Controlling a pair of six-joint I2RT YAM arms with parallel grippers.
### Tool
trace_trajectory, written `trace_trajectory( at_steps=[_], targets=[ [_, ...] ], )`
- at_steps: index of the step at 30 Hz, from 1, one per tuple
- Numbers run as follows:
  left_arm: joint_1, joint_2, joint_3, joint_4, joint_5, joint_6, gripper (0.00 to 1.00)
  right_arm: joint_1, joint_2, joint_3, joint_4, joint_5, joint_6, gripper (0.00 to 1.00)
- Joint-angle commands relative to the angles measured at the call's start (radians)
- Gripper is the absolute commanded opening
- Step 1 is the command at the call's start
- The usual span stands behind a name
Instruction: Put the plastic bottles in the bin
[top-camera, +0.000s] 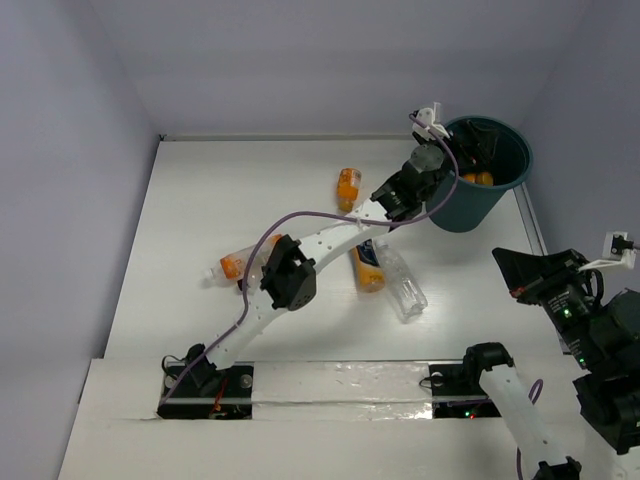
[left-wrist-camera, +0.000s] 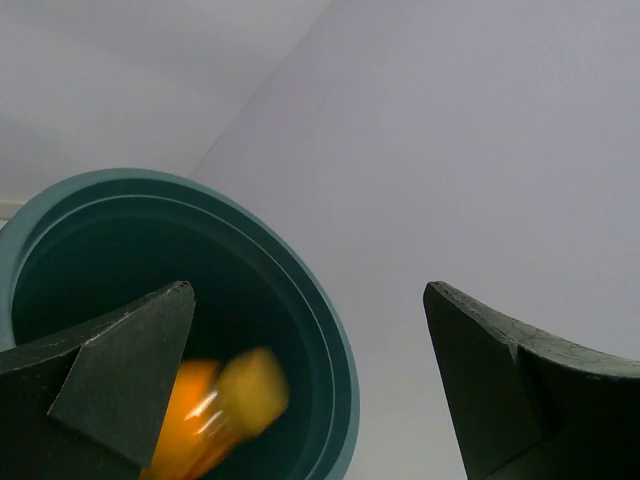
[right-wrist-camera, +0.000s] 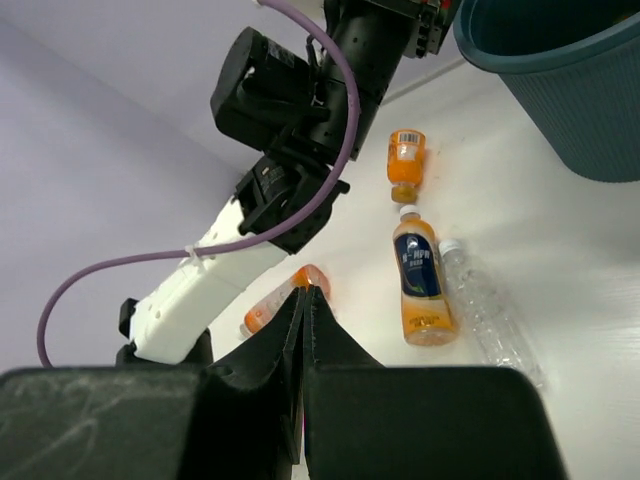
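The dark teal bin (top-camera: 500, 190) stands at the table's far right. My left gripper (top-camera: 440, 145) is open and empty over its left rim. In the left wrist view the gripper (left-wrist-camera: 308, 290) looks into the bin (left-wrist-camera: 338, 350), where a blurred orange bottle (left-wrist-camera: 215, 410) lies. More orange shows inside the bin (top-camera: 478, 178). On the table lie an orange bottle (top-camera: 348, 188), an orange bottle with a blue label (top-camera: 368, 265), a clear bottle (top-camera: 405, 285) and a part-orange bottle (top-camera: 235, 263). My right gripper (right-wrist-camera: 304, 292) is shut and empty, held at the right (top-camera: 510, 265).
The left arm (top-camera: 290, 270) stretches diagonally over the table's middle, above the bottles. The right wrist view shows the same bottles (right-wrist-camera: 420, 285) and the bin's wall (right-wrist-camera: 570, 90). Pale walls close in the table on three sides.
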Motion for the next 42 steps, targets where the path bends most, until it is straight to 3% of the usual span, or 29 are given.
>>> trace_trajectory(
  at_steps=[1, 6, 9, 10, 12, 13, 14, 16, 17, 20, 22, 23, 24, 26, 28, 29, 32, 38, 42],
  targets=[
    [0.012, -0.123, 0.02, 0.033, 0.064, 0.062, 0.99, 0.021, 0.017, -0.005, 0.001, -0.02, -0.043, 0.0],
    [0.012, -0.293, -0.03, -0.096, 0.053, 0.165, 0.99, 0.031, 0.028, -0.014, 0.033, 0.003, -0.06, 0.0],
    [0.012, -0.46, -0.173, -0.207, 0.026, 0.2, 0.99, 0.031, 0.04, -0.058, 0.051, 0.02, -0.088, 0.0],
    [0.012, -0.506, -0.285, -0.263, 0.012, 0.205, 0.99, 0.031, 0.048, -0.081, 0.057, 0.014, -0.094, 0.0],
    [0.012, -0.656, -0.421, -0.316, -0.007, 0.199, 0.91, 0.031, 0.066, -0.191, 0.094, -0.007, -0.1, 0.0],
    [0.012, -0.706, -0.576, -0.355, -0.007, 0.19, 0.84, 0.031, 0.09, -0.234, 0.108, -0.012, -0.103, 0.0],
    [0.012, -0.811, -0.654, -0.365, -0.01, 0.156, 0.61, 0.031, 0.101, -0.277, 0.149, -0.026, -0.105, 0.0],
    [0.012, -0.907, -0.888, -0.455, -0.028, 0.104, 0.34, 0.031, 0.126, -0.384, 0.191, -0.041, -0.106, 0.0],
    [0.012, -0.954, -0.958, -0.48, -0.033, 0.04, 0.16, 0.031, 0.156, -0.411, 0.227, -0.046, -0.103, 0.01],
    [0.032, -1.128, -1.226, -0.547, 0.002, -0.053, 0.07, 0.031, 0.232, -0.474, 0.289, -0.041, -0.117, 0.13],
    [0.042, -1.172, -1.388, -0.561, 0.053, -0.132, 0.07, 0.04, 0.284, -0.492, 0.315, -0.049, -0.134, 0.27],
    [0.042, -1.191, -1.429, -0.563, 0.071, -0.149, 0.1, 0.04, 0.351, -0.505, 0.327, -0.061, -0.153, 0.39],
    [0.042, -1.218, -1.464, -0.56, 0.085, -0.16, 0.13, 0.04, 0.389, -0.506, 0.33, -0.067, -0.164, 0.43],
    [0.052, -1.24, -1.529, -0.544, 0.119, -0.175, 0.29, 0.05, 0.468, -0.509, 0.35, -0.076, -0.213, 0.59],
    [0.061, -1.254, -1.549, -0.541, 0.137, -0.183, 0.4, 0.069, 0.571, -0.497, 0.356, -0.061, -0.238, 0.68],
    [0.075, -1.255, -1.552, -0.537, 0.148, -0.18, 0.53, 0.069, 0.595, -0.493, 0.369, -0.037, -0.252, 0.76],
    [0.114, -1.235, -1.552, -0.543, 0.186, -0.157, 0.67, 0.093, 0.687, -0.46, 0.404, -0.039, -0.256, 0.88],
    [0.193, -1.18, -1.56, -0.5, 0.268, -0.104, 0.89, 0.225, 0.891, -0.391, 0.45, 0.013, -0.223, 0.93],
    [0.236, -1.075, -1.506, -0.518, 0.3, -0.036, 0.92, 0.294, 1.008, -0.35, 0.488, 0.08, -0.184, 0.93]
  ],
)
